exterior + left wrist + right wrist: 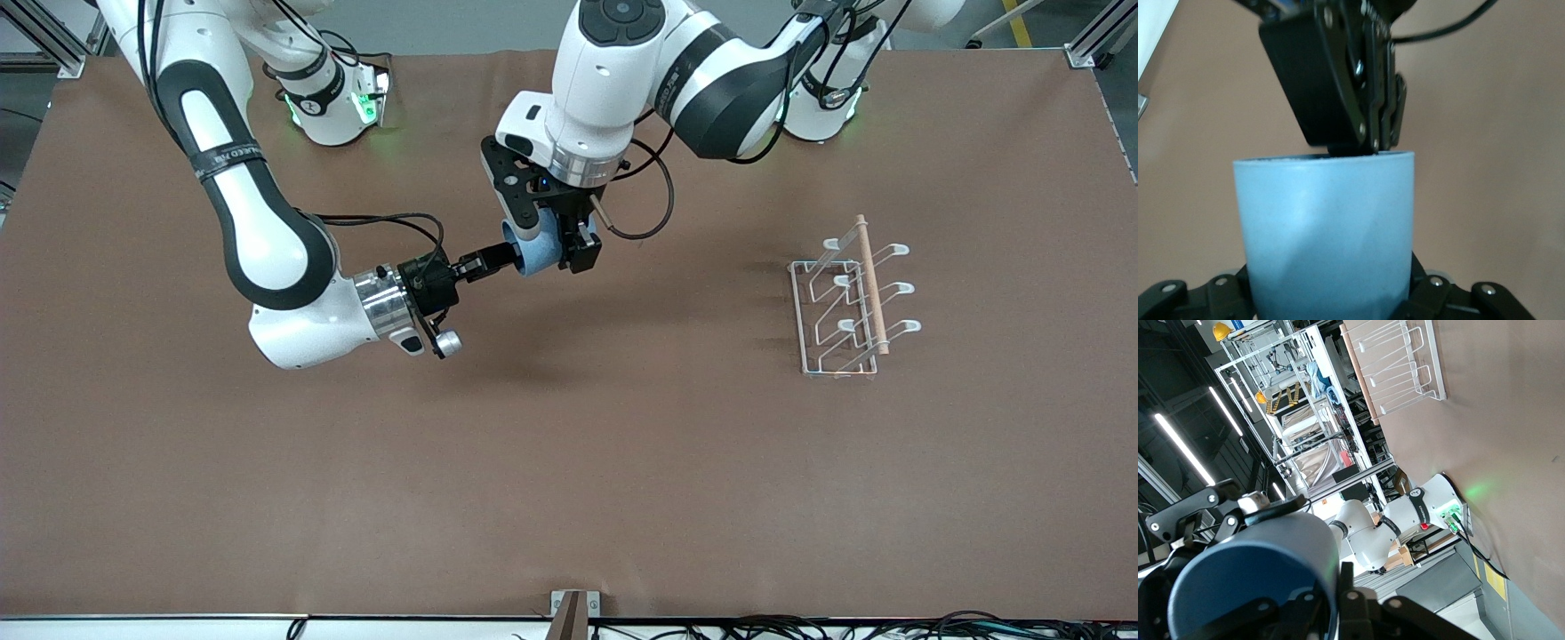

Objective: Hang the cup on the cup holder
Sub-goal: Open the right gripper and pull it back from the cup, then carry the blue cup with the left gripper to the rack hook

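Light-blue cup [536, 255] gripped by left hand [549, 238] and right hand [494, 259]

Front camera high, facing robots; wrist cameras close (both show cup [1328, 233])

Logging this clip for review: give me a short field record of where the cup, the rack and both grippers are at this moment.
cup: light blue, in the air over bare table, held on its side between both grippers
left gripper: shut on cup, gripping its body from above
right gripper: at the cup's rim, fingers at the opening
cup holder: on the table toward the left arm's end, no cup on it
stage: handover mid-air, hanging not yet done
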`<action>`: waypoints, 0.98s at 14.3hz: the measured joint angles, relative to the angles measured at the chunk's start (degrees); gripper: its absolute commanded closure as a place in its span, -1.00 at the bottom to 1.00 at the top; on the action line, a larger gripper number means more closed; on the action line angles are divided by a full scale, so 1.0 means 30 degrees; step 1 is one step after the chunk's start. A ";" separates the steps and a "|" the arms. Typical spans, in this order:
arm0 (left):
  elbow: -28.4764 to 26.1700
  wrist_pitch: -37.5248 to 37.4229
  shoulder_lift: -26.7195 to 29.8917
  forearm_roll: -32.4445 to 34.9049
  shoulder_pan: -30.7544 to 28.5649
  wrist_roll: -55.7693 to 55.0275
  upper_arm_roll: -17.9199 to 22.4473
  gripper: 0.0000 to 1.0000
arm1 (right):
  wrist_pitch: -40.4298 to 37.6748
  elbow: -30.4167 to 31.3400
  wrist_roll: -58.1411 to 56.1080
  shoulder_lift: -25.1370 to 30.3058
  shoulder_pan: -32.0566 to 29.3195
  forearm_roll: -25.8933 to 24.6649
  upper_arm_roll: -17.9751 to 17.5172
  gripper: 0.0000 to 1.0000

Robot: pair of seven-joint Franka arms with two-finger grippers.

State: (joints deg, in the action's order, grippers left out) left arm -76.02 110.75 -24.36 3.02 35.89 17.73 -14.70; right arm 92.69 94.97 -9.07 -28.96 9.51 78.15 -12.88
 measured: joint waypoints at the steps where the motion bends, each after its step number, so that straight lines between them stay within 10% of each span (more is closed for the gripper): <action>1: 0.0003 -0.0434 0.0001 0.0238 -0.0022 0.0000 0.0036 0.40 | 0.0000 -0.0042 -0.0001 0.0011 -0.0003 -0.0003 0.0029 -1.00; 5: 0.0065 -0.3063 0.0007 0.1932 -0.0246 0.0002 0.0166 0.41 | 0.0027 -0.0148 -0.0003 0.0058 -0.0555 -0.1740 0.0410 -1.00; 14: -0.0770 -1.0961 -0.0074 1.0339 -0.0545 0.3810 0.0336 0.58 | -0.0064 -0.0303 -0.0099 0.2382 -0.5975 -1.3165 0.1888 -1.00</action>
State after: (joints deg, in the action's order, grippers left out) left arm -78.32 77.87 -24.59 34.03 34.25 29.16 -13.69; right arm 92.50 94.06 -9.37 -21.81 -8.42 38.65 -7.22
